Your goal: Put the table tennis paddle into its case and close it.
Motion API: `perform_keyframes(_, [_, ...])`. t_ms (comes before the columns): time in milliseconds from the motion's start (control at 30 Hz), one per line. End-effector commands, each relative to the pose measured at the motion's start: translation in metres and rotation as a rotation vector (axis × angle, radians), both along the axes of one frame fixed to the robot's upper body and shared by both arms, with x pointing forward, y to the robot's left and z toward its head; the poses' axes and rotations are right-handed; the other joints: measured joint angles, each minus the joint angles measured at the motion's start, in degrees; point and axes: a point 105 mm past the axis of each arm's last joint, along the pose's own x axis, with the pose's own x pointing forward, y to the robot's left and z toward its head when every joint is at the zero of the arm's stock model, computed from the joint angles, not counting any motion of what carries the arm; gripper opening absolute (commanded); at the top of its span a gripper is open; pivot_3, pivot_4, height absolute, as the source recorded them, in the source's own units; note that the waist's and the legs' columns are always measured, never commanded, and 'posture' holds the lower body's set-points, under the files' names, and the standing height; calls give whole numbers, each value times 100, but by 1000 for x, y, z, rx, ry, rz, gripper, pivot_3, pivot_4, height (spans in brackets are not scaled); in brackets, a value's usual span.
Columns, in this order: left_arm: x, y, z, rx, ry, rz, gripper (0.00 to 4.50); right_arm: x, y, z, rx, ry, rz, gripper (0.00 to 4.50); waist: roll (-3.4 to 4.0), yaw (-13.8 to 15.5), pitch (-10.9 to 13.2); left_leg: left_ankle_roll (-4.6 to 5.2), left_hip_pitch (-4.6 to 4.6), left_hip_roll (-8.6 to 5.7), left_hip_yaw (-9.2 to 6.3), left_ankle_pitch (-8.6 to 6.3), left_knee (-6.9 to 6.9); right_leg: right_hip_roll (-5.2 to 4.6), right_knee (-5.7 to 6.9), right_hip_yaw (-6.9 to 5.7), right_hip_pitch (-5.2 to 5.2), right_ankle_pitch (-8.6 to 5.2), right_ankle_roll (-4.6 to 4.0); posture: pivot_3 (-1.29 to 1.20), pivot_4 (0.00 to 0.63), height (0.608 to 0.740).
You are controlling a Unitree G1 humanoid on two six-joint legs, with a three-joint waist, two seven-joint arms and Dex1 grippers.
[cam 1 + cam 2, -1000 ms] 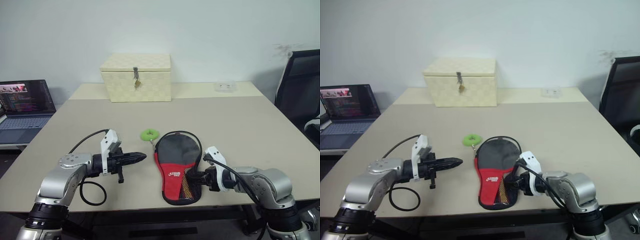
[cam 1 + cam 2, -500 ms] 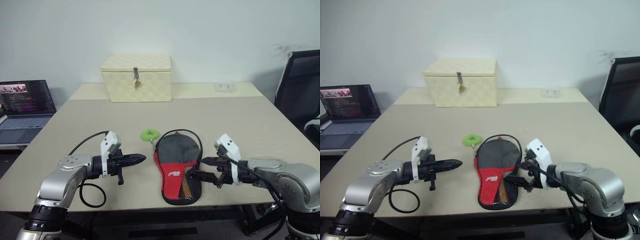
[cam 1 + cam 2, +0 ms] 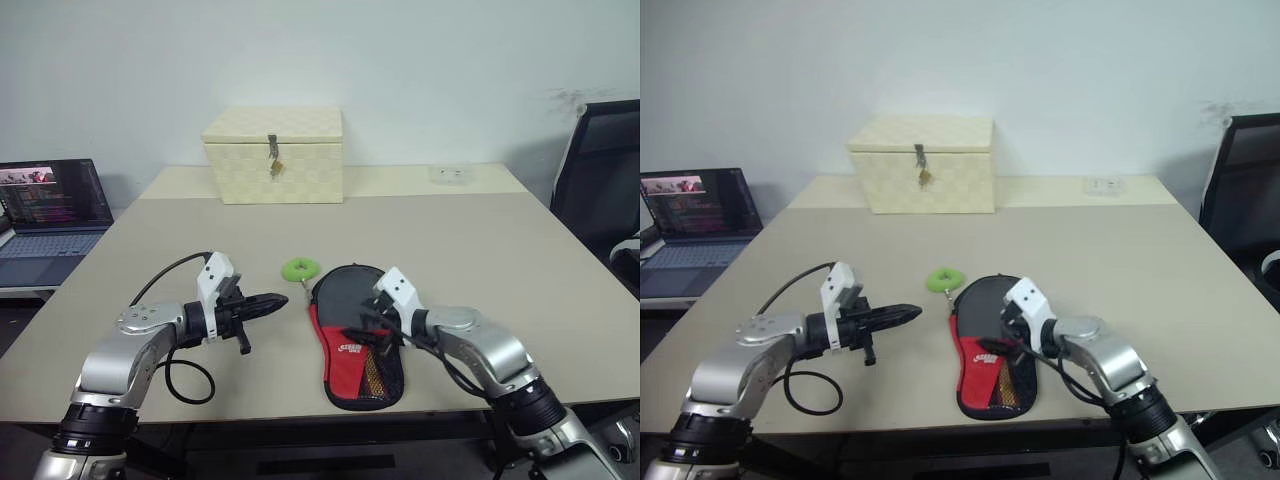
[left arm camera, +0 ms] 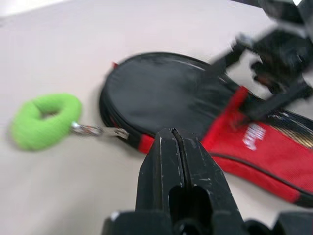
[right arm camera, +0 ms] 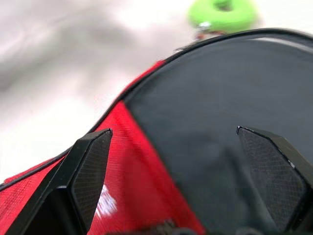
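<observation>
On the table, right hand hovers spread over the case, apparently positioning to close it; left hand, pressed together, waits beside.

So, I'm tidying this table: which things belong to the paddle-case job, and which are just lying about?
Part of the job:
- the case, with the green ring on its zipper
- the right gripper, open over it
- the left gripper, shut

Lying about:
- cream woven box
- laptop

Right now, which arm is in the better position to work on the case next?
Probably the right: the right gripper hangs open directly over the case, while the left gripper is shut and off to its side.
</observation>
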Motion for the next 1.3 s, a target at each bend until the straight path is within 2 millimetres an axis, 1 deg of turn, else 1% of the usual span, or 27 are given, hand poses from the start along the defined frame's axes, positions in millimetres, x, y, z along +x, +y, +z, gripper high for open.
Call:
perform_keyframes(33, [24, 12, 13, 24, -96, 146, 0, -4, 13, -3, 16, -34, 46, 4478, 0, 10, 0, 0, 0, 1, -3, 0, 2, 0, 3, -1, 0, 0, 0, 0, 150, 740])
perform_keyframes(67, [36, 14, 14, 31, -111, 200, 0, -5, 15, -5, 22, -29, 46, 4478, 0, 21, 0, 0, 0, 0, -4, 0, 4, 1, 7, -3, 0, 0, 0, 0, 150, 740])
perform_keyframes(133, [55, 16, 15, 27, -121, 278, 380, -6, 20, -7, 33, -20, 43, 4500, -1, 49, -1, -1, 2, 0, -5, 0, 8, 1, 12, -6, 0, 0, 0, 0, 150, 740])
perform_keyframes(167, [62, 14, 14, 34, -124, 288, 573, -6, 22, -8, 34, -19, 45, 4500, -3, 63, -2, -1, 2, -2, -5, 1, 11, 2, 16, -9, 0, 0, 0, 0, 150, 740])
perform_keyframes(300, [86, 2, 7, 84, -106, 263, 1997, -8, 29, -10, 32, -16, 54, 4500, -7, 77, -4, -1, 4, -10, 3, 1, 15, 5, 24, -13, 0, 2, 3, 0, 150, 740])
perform_keyframes(400, [104, -1, 2, 104, -72, 288, 3050, -9, 31, -11, 31, -14, 54, 4500, -7, 75, -4, -2, 4, -10, 4, 1, 18, 5, 27, -15, -1, 2, 3, 0, 150, 740])
perform_keyframes(500, [117, -1, -3, 126, -30, 322, 4176, -9, 33, -10, 31, -15, 53, 4500, -8, 68, -4, -1, 3, -10, 3, 1, 20, 11, 30, -17, -2, 2, 4, 0, 150, 740])
perform_keyframes(533, [119, -1, -6, 135, -12, 334, 4482, -9, 33, -10, 33, -16, 50, 4500, -8, 66, -4, -1, 4, -10, 5, 1, 20, 11, 30, -14, -2, 2, 4, 0, 150, 740])
perform_keyframes(667, [122, -12, -22, 192, 63, 312, 4482, -10, 34, -9, 34, -16, 39, 4500, -9, 59, -5, -1, 3, -13, 4, 1, 20, 10, 31, -16, -2, 1, 5, 0, 150, 740])
perform_keyframes(767, [122, -16, -34, 260, 94, 316, 4482, -10, 34, -7, 35, -18, 31, 4500, -10, 54, -5, -1, 3, -13, 4, 1, 20, 10, 33, -16, -3, 1, 5, 0, 150, 740])
perform_keyframes(933, [120, -17, -49, 317, 128, 334, 4482, -7, 31, -4, 35, -27, 0, 4500, -11, 35, -7, -1, 5, -12, 3, 1, 22, 10, 38, -15, -3, 1, 5, 0, 150, 740])
perform_keyframes(1067, [120, -23, -54, 320, 130, 337, 4482, -8, 30, -4, 29, -34, -9, 4500, -13, 32, -8, -1, 6, -11, 3, 1, 25, 10, 41, -15, -2, 1, 5, 0, 150, 740])
perform_keyframes(1167, [119, -26, -58, 324, 131, 330, 3946, -7, 29, -2, 30, -47, -19, 4500, -14, 32, -9, -1, 6, -12, 2, 1, 30, 10, 43, -15, -1, 1, 5, 0, 150, 740])
perform_keyframes(1300, [117, -25, -64, 317, 147, 331, 2522, -4, 28, 1, 28, -64, -29, 4500, -15, 22, -9, -1, 6, -12, 3, 1, 32, 10, 46, -15, -1, 2, 5, 0, 150, 740])
